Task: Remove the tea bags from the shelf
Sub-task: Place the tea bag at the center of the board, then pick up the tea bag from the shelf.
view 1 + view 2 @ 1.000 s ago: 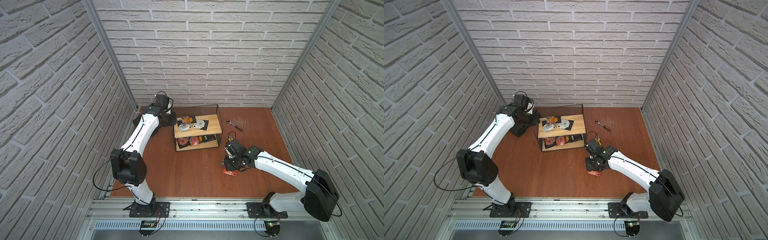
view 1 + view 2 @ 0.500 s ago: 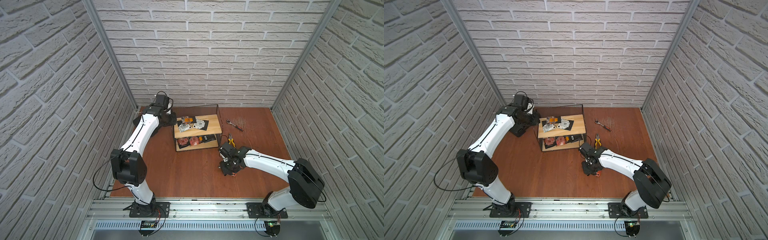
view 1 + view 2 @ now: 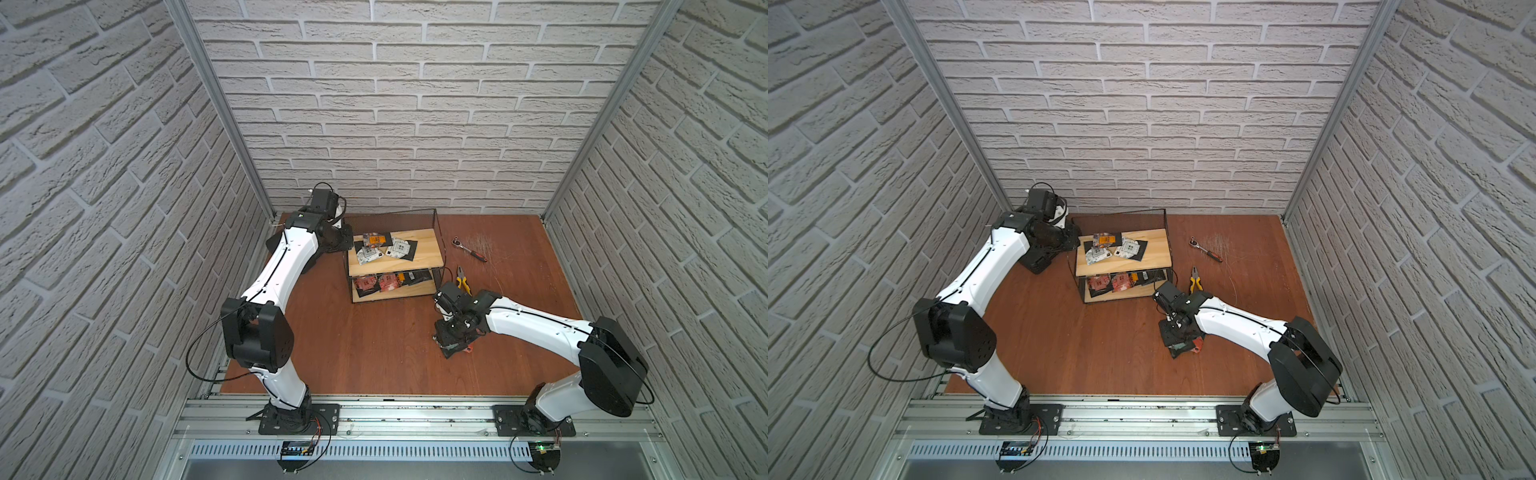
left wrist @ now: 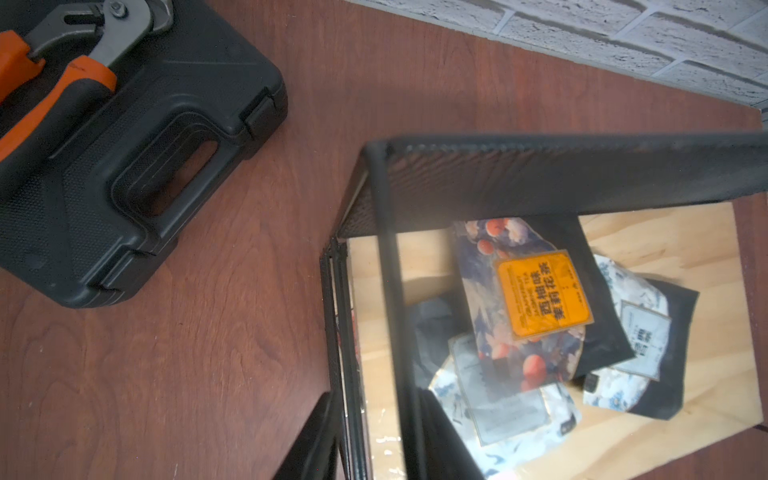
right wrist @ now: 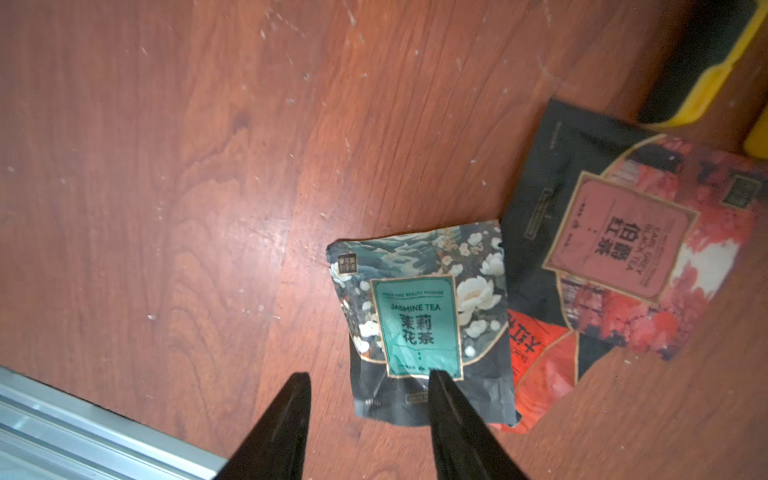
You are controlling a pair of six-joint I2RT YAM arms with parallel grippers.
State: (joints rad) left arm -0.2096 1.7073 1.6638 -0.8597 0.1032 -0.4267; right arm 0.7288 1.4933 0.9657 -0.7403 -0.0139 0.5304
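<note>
Left arm (image 3: 286, 266) and right arm (image 3: 536, 328) have white shells, black joints, looping black cables, seemingly black jaws.

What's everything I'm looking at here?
shelf: one, pine and black mesh, table's back
tea bags on top tier: several, silver-white, black, orange-labelled
tea bags on lower tier: several, red, black
tea bags on table: three, teal, red, orange, under right arm
ratchet: one, steel, right of shelf
yellow pliers: one, right of shelf
tool case: one, black, left of shelf, orange-handled pliers atop
table: one, red-brown
left arm: one, white, jaws closed on shelf's mesh side
right arm: one, white, jaws open over tea bags on table
</note>
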